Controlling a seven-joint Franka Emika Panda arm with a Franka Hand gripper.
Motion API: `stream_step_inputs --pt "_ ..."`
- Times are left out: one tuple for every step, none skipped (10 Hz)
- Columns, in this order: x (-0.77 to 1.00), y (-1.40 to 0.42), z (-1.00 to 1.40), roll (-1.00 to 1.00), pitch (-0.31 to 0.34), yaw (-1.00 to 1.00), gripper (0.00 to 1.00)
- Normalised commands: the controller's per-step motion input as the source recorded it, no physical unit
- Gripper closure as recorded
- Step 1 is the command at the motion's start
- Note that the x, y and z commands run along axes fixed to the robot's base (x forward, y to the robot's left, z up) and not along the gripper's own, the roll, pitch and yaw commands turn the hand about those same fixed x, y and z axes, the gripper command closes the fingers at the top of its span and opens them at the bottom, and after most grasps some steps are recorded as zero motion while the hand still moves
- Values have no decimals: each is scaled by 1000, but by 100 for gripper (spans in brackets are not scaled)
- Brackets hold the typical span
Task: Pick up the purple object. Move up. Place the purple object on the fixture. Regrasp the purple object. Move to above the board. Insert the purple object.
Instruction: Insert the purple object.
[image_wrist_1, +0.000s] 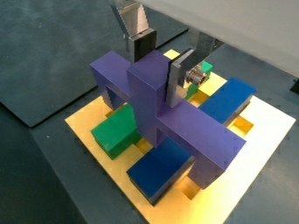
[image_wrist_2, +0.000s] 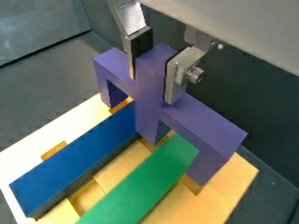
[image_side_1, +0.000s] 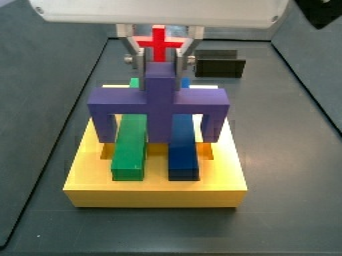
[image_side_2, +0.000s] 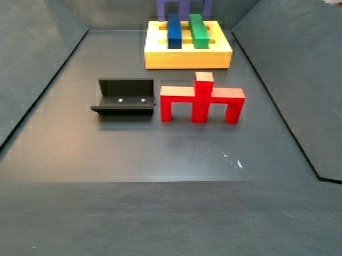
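Gripper was over the board, its silver fingers clamped on the central post of the purple object; both wrist views showed the plates flat against opposite faces of the post. The purple object was held post-up just above the board, bar running across the green bar and blue bar, spanning both. In a side view its two end legs came down outside the two bars, ending just above the yellow top face, not yet seated in slots. In a wrist view the blue bar and green bar lay side by side along the board under the purple bar, apart from each other. The fixture stood on the table well clear of the board, nothing on it, with the red piece just beside it, standing on the table with its post pointing up. In that same side view the board sat at the far end of the table; only the lower part of the purple object showed there, the gripper cut off by the frame edge.
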Motion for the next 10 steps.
stream_step_inputs --pt "-211 0 0 -9 -53 0 100" --pt "0 -63 0 -26 -37 0 100" --pt "0 -69 0 -29 -34 0 100" --pt "0 -94 -94 0 -50 0 100" --pt "111 -137 -177 0 -27 0 100" --pt "189 -91 -246 0 -14 0 100" --pt "263 -9 -260 0 0 0 100" --pt "34 40 -223 9 0 0 100" --pt "0 106 -137 19 0 0 100" --pt "-29 54 0 0 0 -6 100"
